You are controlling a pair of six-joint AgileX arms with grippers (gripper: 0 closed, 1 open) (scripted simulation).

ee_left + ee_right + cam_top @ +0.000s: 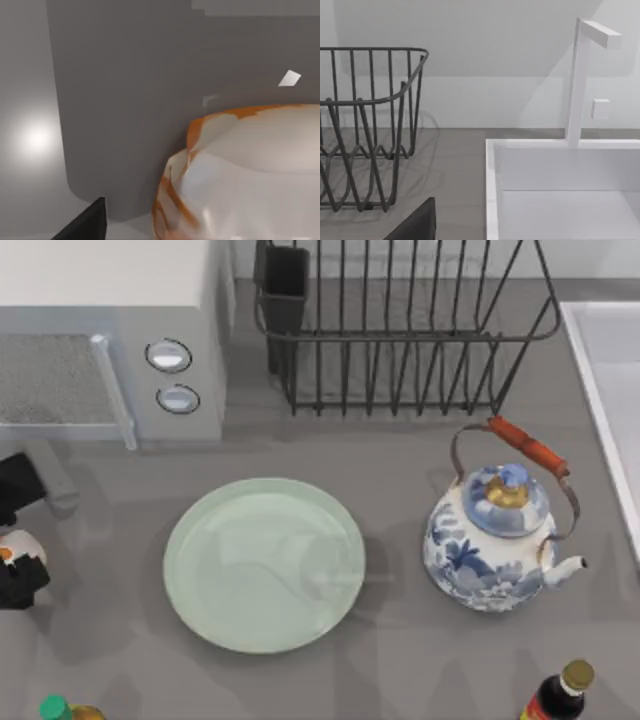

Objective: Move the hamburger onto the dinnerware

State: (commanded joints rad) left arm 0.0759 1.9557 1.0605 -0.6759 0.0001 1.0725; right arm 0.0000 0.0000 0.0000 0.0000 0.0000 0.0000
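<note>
Rounded glossy hamburger (250, 175) — flat plate (264, 563)

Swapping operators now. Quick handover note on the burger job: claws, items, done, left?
Left claw: at the table's left edge, open at the hamburger; the left wrist view shows the bun close up.
Right claw: parked; its wrist camera looks at the dish rack and sink.
Dinnerware: green plate at table centre, nothing on it; teapot stands to its right.
Done: burger reached.
Left: grip it, carry it right over the plate, set down, release.
</note>
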